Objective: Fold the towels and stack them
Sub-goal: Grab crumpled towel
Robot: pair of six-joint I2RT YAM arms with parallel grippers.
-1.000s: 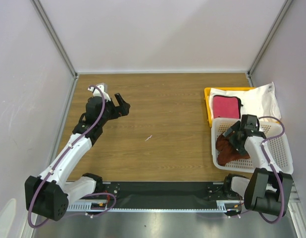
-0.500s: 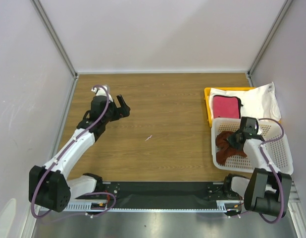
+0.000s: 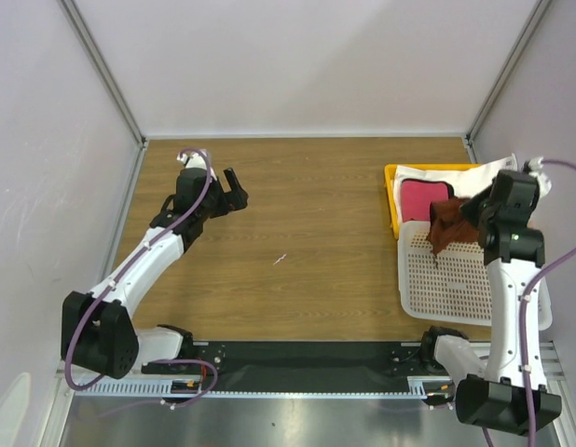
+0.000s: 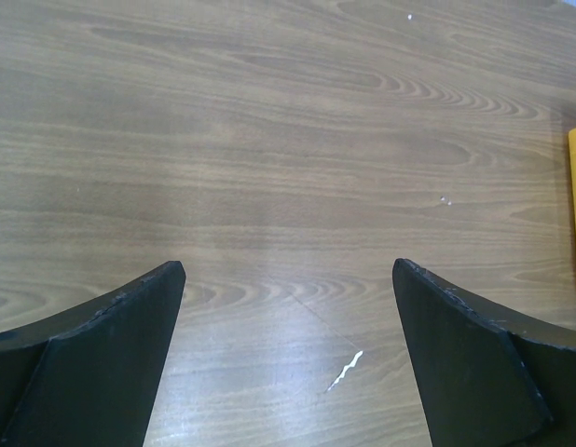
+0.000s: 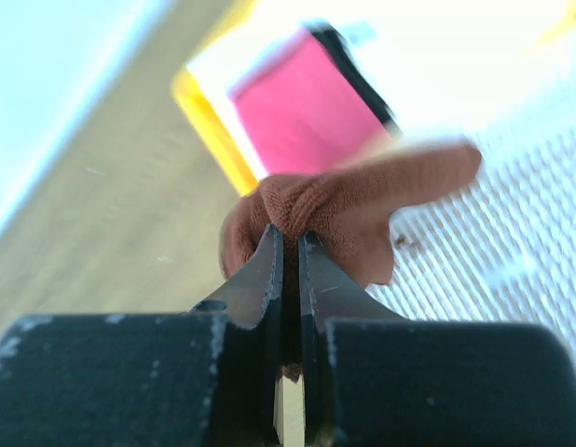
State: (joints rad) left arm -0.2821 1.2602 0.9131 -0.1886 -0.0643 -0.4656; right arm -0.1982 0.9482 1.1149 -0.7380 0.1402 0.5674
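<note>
- The right gripper (image 5: 290,244) is pinching the reddish-brown towel (image 5: 349,207), with its fingers nearly closed on a bunched fold.
- The towel is hanging above the far-left corner of the white basket (image 3: 474,289), near the yellow tray (image 3: 391,203) where the pink towel (image 3: 424,198) and the white towel (image 3: 498,182) are lying.
- The left gripper (image 4: 288,268) is hovering over the wooden table (image 3: 316,214), fingers wide apart and holding nothing.
- Step in hand, as judged: taking one towel out of the basket for folding.
- The next move is calling for a carry to the open tabletop and a flat spread, probably with the left gripper taking a second corner.

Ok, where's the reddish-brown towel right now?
Top view, right side: the reddish-brown towel hangs in the right gripper's shut jaws above the white basket's far rim, beside the pink towel.
</note>
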